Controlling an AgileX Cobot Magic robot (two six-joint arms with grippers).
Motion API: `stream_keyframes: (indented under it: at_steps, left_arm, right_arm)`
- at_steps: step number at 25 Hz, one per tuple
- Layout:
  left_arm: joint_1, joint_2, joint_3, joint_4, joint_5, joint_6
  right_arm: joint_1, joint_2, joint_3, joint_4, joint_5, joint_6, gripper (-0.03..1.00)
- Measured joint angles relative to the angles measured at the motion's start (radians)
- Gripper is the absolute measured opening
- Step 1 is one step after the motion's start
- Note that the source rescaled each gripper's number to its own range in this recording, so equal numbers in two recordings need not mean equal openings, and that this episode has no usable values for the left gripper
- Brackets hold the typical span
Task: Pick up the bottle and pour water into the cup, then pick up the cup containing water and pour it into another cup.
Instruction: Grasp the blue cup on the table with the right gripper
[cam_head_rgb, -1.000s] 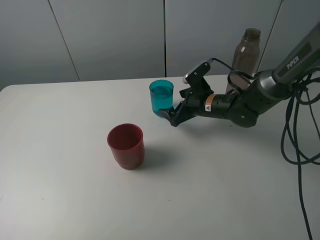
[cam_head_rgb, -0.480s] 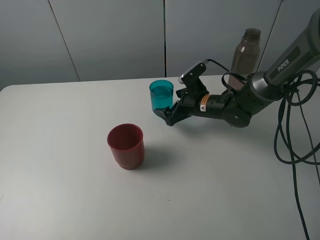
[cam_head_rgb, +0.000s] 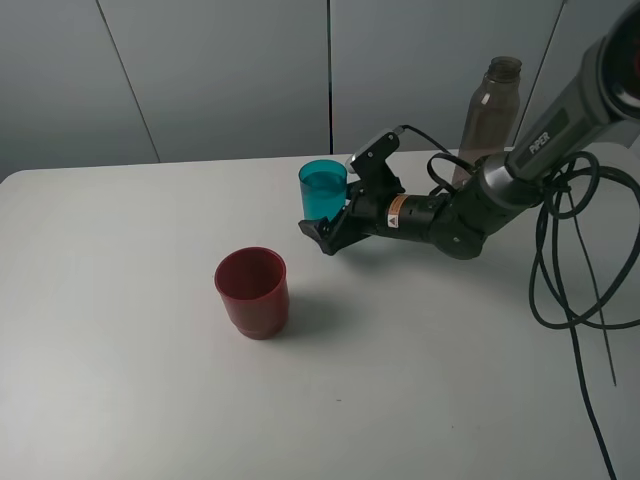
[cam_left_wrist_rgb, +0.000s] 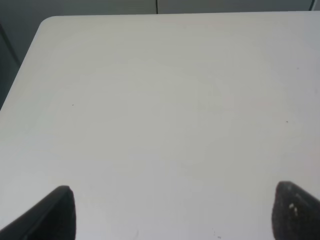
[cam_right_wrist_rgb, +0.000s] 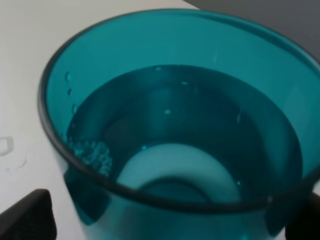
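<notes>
Left hand (cam_left_wrist_rgb: 177, 214): fingers wide apart, nothing between them, only bare table (cam_left_wrist_rgb: 160, 100) under it; its place relative to the teal cup could not be told. The red cup (cam_head_rgb: 252, 290) stood upright nearest the high camera, in front of the teal cup and towards the left arm's side, well apart from it. The teal cup (cam_head_rgb: 322, 190) stood upright on the table, holding water (cam_right_wrist_rgb: 185, 125) to roughly half its depth. The right hand (cam_head_rgb: 326, 220) was low at the teal cup's base with its fingers (cam_right_wrist_rgb: 25, 215) spread, one on either side of the cup, not clamped on it. Whether either finger touched the wall could not be told. The bottle (cam_head_rgb: 490, 110) stood upright beyond the teal cup, behind the right arm, capped. Judgement: the bottle pour was done and the grasp of the teal cup was in hand. The hand should be centred so both fingers meet the wall together, or the light cup may slide or tip. The squeeze should be firm but modest, as thin plastic may flex and push the water up. The lift should go straight up, and the cup should be kept level until its lip is over the red cup's mouth.
</notes>
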Motion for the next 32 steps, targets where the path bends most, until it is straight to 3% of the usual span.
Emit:
stream_keyframes:
  at_steps: [22,32]
  left_arm:
    - [0.000,0.000,0.000,0.000,0.000,0.000]
    - [0.000,0.000,0.000,0.000,0.000,-0.002]
  right_arm:
    - [0.014,0.042,-0.067,0.034,-0.011,-0.004,0.99]
    - [0.014,0.070,-0.081,0.054,-0.085,-0.004,0.99]
